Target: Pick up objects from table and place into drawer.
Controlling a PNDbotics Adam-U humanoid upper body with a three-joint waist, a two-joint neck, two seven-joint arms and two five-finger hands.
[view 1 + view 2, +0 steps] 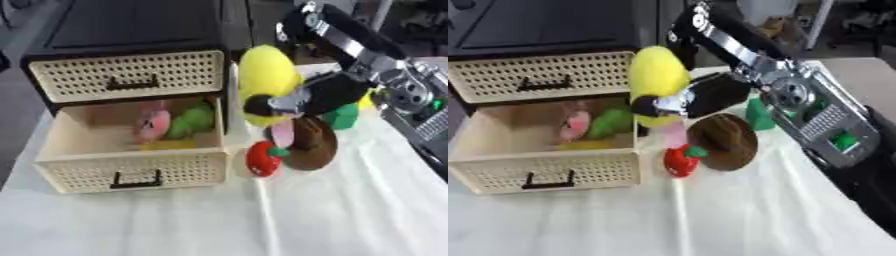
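right hand [302, 100] is seen curled against a yellow plush toy [265, 77], fingers clenched on its lower front, the toy held upright above the cloth. just below the fingers a pink piece [282, 132] hangs over a brown hat-shaped toy [313, 145]. a red strawberry-like toy [262, 159] lies under and slightly left of the fingers, touching the hat. a green object [343, 116] sits behind the hand. left of the fingers the lower drawer [131, 172] stands pulled open, with pink [154, 125], green [192, 121] and yellow [166, 145] items inside. upper drawer [127, 75] is closed. left hand is not seen.
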